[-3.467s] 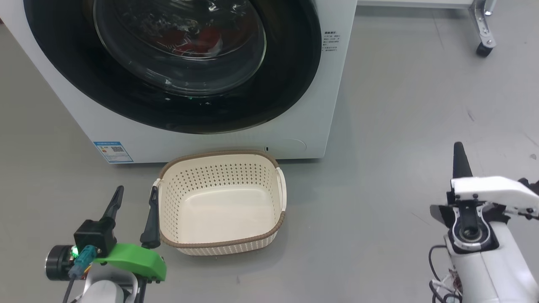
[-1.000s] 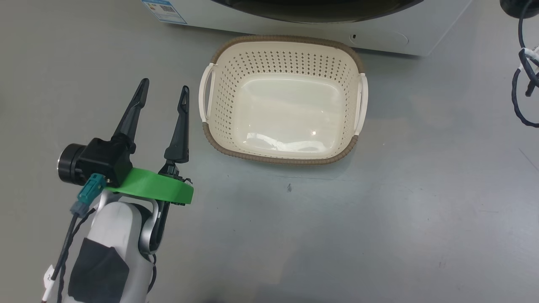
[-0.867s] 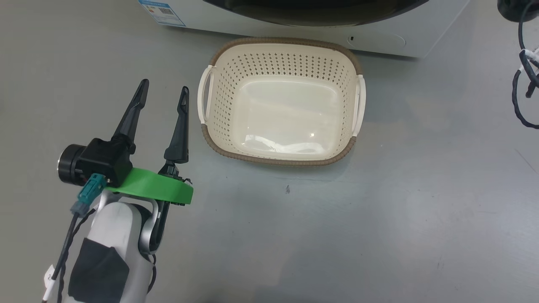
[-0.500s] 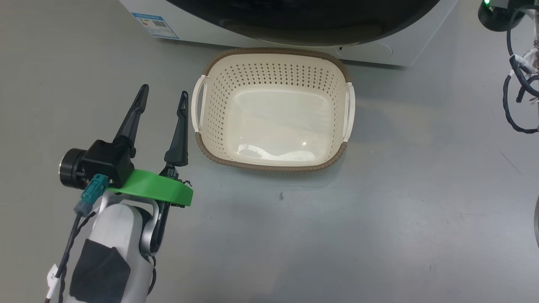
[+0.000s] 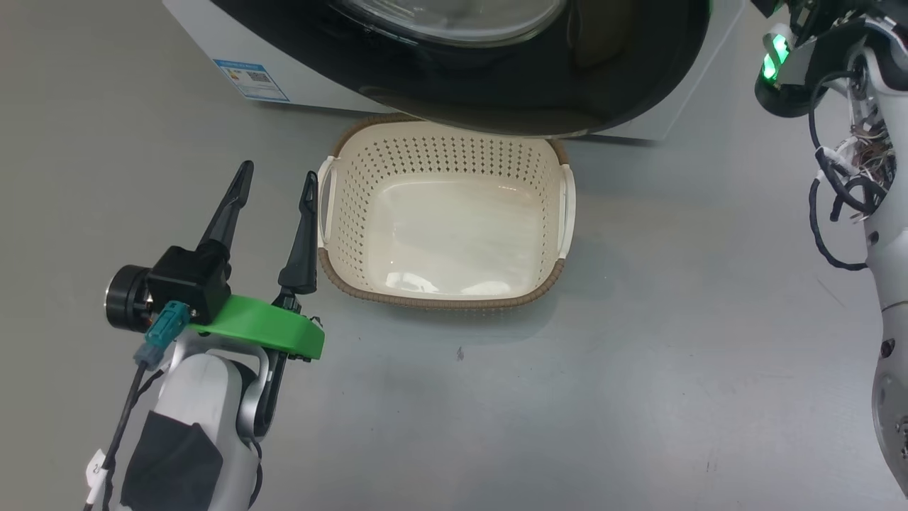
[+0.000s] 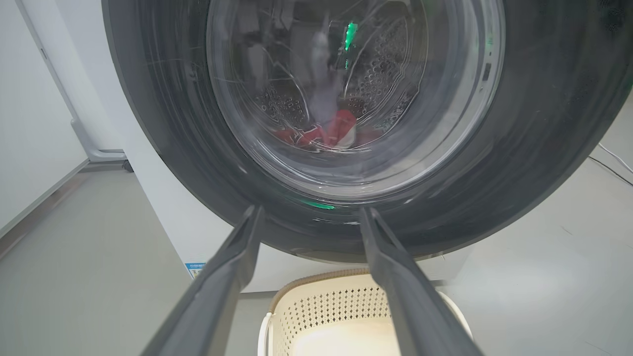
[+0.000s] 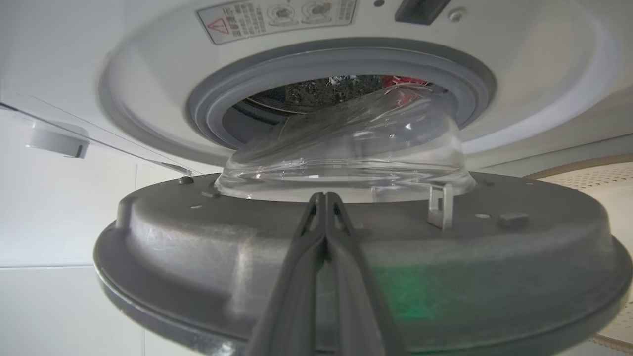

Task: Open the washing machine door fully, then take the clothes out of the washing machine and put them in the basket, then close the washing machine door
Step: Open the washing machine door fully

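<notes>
The washing machine (image 5: pixel 206 35) stands at the top of the head view. Its door (image 5: pixel 610 92) is ajar, and the black rim hangs over the far edge of the basket (image 5: pixel 425 301). My left gripper (image 5: pixel 277 170) is open and empty, just left of the basket's left handle. In the left wrist view the open left gripper (image 6: pixel 311 211) points at the door (image 6: pixel 163 123), with the red clothes (image 6: pixel 341 131) showing through the glass. My right gripper (image 7: pixel 321 195) is shut, its tips against the door's grey inner face (image 7: pixel 198 232) below the glass bowl. A bit of red clothes (image 7: pixel 403 79) shows in the drum.
Grey floor lies around the basket. A blue label (image 5: pixel 250 78) marks the washer's lower left corner. My right arm with looped black cables (image 5: pixel 844 191) runs along the right edge. A white frame leg with a castor (image 6: pixel 94 148) stands left of the washer.
The head camera has tilted up, so the picture has shifted. The door has swung out from the washer over the basket's far rim. My left gripper has stayed open beside the basket.
</notes>
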Available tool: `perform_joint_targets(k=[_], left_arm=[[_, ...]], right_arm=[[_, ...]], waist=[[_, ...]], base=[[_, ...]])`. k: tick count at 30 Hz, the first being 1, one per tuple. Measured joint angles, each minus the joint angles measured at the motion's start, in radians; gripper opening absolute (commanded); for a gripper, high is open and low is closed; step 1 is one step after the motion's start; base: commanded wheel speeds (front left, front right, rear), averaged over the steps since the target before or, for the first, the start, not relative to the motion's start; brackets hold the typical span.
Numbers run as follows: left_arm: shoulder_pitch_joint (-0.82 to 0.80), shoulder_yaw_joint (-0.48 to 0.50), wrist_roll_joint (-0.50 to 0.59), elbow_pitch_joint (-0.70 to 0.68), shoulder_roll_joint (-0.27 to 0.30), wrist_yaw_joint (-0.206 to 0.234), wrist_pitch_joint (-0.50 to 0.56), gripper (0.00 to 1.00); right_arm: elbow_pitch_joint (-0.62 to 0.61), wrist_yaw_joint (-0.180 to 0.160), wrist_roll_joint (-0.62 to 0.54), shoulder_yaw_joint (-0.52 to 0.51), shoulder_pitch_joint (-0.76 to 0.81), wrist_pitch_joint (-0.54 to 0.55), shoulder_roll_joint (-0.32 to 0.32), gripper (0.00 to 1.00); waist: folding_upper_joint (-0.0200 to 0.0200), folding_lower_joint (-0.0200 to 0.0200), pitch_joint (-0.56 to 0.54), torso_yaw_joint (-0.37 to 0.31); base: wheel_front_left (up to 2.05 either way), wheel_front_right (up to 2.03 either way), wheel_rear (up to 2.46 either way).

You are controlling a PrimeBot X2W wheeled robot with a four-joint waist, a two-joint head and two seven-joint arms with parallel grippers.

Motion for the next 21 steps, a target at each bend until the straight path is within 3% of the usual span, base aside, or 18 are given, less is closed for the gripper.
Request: perform_joint_targets(k=[21], left_arm=[[0.056, -0.002, 0.010, 0.090, 0.000, 0.000, 0.000, 1.00]], right_arm=[[-0.102, 0.005, 0.037, 0.045, 0.201, 0.101, 0.066, 0.00]], waist=[[0.0000, -0.0001, -0.126, -0.016]], base=[[0.00, 0.00, 0.00]])
